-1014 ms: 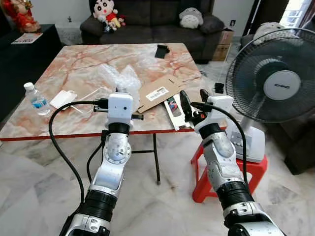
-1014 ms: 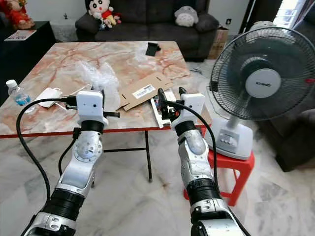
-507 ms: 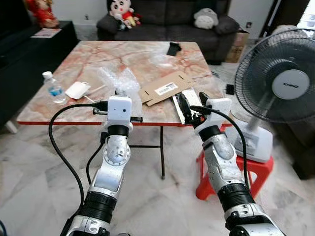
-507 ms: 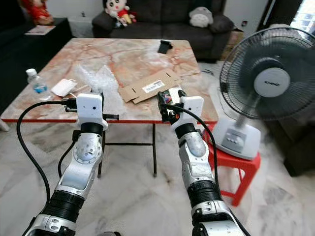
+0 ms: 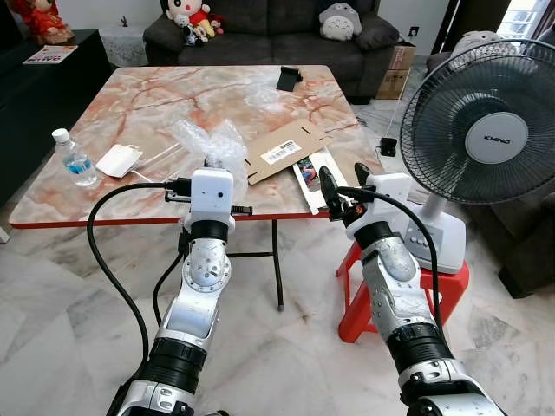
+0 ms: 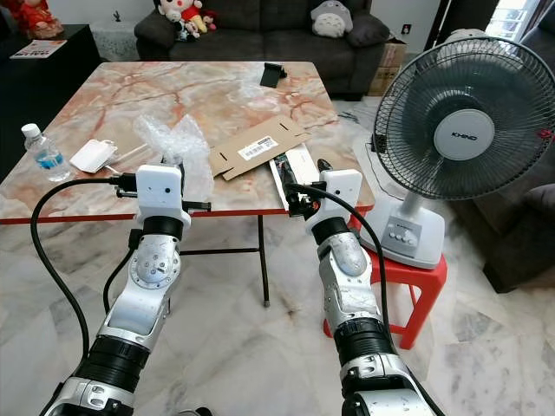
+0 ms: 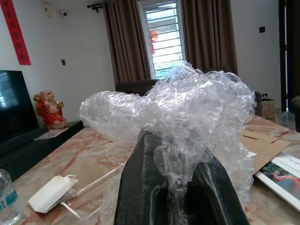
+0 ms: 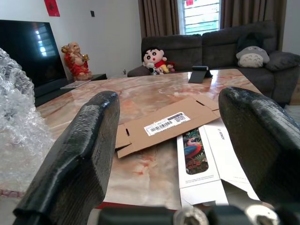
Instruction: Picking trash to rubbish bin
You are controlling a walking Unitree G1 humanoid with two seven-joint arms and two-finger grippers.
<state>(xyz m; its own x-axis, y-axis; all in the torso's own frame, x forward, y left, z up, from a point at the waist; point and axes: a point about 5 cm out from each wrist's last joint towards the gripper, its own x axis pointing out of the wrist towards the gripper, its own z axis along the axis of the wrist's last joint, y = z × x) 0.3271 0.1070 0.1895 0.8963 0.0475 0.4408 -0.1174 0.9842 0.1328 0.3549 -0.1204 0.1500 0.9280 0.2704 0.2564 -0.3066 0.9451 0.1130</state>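
Bubble wrap, a crumpled clear wad (image 7: 187, 112), sits pinched between the two black fingers of the left gripper (image 7: 176, 187), which are closed tight on its lower folds; seen from the head, the wad (image 5: 212, 143) hangs just above the near edge of the pink marble-topped table (image 5: 156, 104). The grip looks sound, but the plastic is slippery and springy, so I judge the squeeze should be kept firm and the arm carried level and slowly, with the loose top of the wad clear of the table edge, before turning away to look for the bin.

On the table just beyond the wad lies a flattened brown cardboard sheet with a white label (image 5: 286, 149), and touching it on the fan side, a flat white printed carton with a bird picture (image 8: 199, 157). The right gripper (image 8: 180, 140) hovers at the table's near edge facing these two, its fingers spread wide and empty. Further from the wad along the table are a white folded packet (image 5: 119, 160) and a small clear water bottle with a blue label (image 5: 74, 160). A black standing fan on a red plastic stool (image 5: 486, 143) stands beside the table's right edge, close enough that the right arm should swing clear of it.
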